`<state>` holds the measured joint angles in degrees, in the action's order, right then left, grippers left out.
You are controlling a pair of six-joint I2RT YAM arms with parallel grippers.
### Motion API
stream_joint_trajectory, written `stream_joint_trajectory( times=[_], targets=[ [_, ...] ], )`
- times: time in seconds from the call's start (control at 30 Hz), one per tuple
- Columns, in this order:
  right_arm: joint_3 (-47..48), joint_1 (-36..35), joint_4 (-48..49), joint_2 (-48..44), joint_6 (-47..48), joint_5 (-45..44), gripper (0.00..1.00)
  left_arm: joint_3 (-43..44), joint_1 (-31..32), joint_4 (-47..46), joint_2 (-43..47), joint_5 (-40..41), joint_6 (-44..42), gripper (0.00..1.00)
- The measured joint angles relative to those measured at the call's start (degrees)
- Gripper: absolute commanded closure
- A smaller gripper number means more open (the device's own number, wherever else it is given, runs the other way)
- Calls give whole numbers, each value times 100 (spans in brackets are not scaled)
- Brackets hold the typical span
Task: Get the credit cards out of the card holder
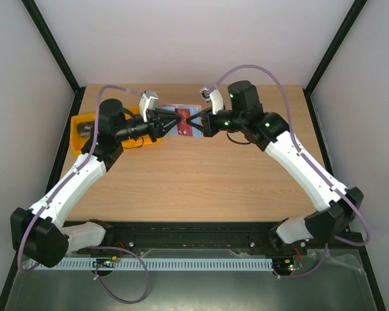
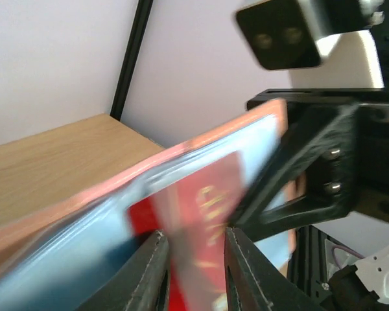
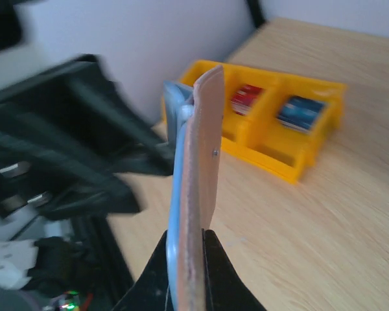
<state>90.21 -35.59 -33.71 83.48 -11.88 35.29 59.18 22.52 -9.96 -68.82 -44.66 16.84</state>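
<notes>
My right gripper (image 3: 186, 234) is shut on the lower edge of the card holder (image 3: 204, 149) and holds it upright and edge-on above the table, tan outside to the right, pale blue face to the left. In the left wrist view the holder's blue face (image 2: 84, 227) fills the lower left. A red credit card (image 2: 211, 194) sticks out of the holder, blurred. My left gripper (image 2: 193, 234) has its jaws narrowly apart on either side of that card; contact is unclear. From above, both grippers (image 1: 163, 123) (image 1: 198, 123) meet at the holder (image 1: 172, 111) at the table's back middle.
A yellow three-compartment tray (image 3: 266, 159) stands on the table beyond the holder, with a red card (image 3: 247, 97) in one compartment and a blue card (image 3: 301, 111) in the one beside it. From above the tray (image 1: 79, 133) lies at the back left under my left arm.
</notes>
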Motion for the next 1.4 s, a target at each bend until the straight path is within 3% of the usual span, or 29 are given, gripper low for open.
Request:
stream_joint_trajectory(
  times=[0.27, 0.37, 0.5, 0.57, 0.63, 0.8, 0.87, 0.93, 1.23, 1.4],
  targets=[
    [-1073, 254, 1814, -702, -485, 1794, 98, 0, -389, -138, 52, -754, 409, 68],
    [-1104, 275, 2061, -697, -586, 2079, 98, 2, -380, -286, 114, -1082, 466, 77],
    [-1104, 282, 2238, -697, -656, 2321, 98, 9, -297, -396, 162, -1447, 448, 80],
    [-1104, 293, 2293, -697, -664, 2409, 98, 13, -297, -424, 164, -1565, 444, 96],
    [-1113, 304, 2343, -697, -673, 2433, 98, 20, -293, -442, 166, -1716, 457, 97],
    [-1128, 363, 2463, -697, -682, 2516, 85, 76, -295, -424, 225, -1923, 409, 97],
    [-1172, 426, 2551, -706, -678, 2529, 88, 76, -339, -415, 258, -1917, 455, 97],
    [-1276, 494, 2603, -765, -678, 2544, 98, 66, -393, -426, 284, -1880, 544, 97],
    [-1397, 811, 2581, -861, -658, 2496, 98, -157, -802, -625, 391, -1709, 1071, 97],
    [-1521, 1325, 2487, -964, -874, 1700, 98, -435, -1716, -426, 575, -450, 1867, 97]
  ],
)
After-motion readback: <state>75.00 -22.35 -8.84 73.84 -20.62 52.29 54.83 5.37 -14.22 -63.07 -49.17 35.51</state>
